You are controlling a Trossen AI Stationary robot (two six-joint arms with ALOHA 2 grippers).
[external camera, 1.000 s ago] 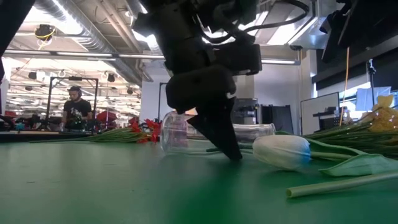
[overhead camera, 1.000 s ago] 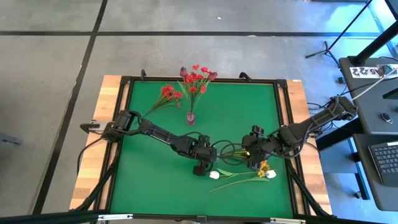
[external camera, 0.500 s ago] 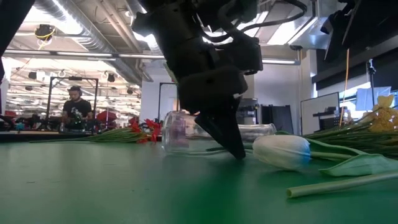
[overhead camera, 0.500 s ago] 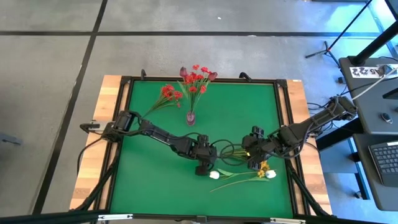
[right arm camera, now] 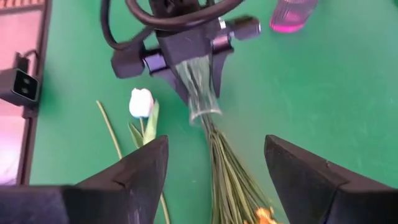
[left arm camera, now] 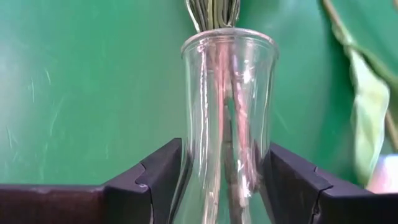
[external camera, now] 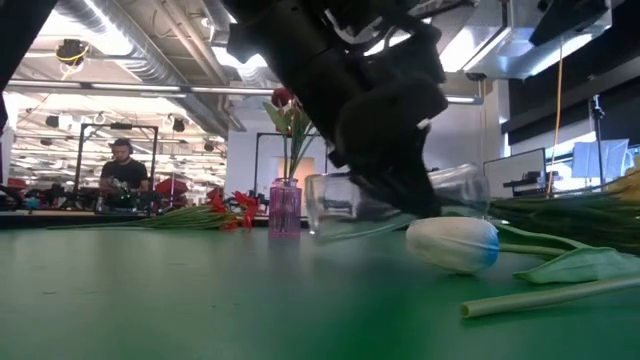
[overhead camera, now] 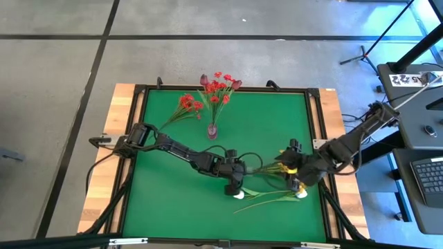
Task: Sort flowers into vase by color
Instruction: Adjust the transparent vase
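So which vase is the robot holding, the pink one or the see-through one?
The see-through vase. The left gripper grips it, stems poking from its mouth. The pink vase stands alone farther back, holding red flowers.

Green mat table w/ wood edges, center frame. On it: pink vase w/ red flowers upper middle, red spray lying upper left, white buds + yellow sprays lower right.

The clear vase's base is cut off, and the yellow sprays' blooms run off-frame.
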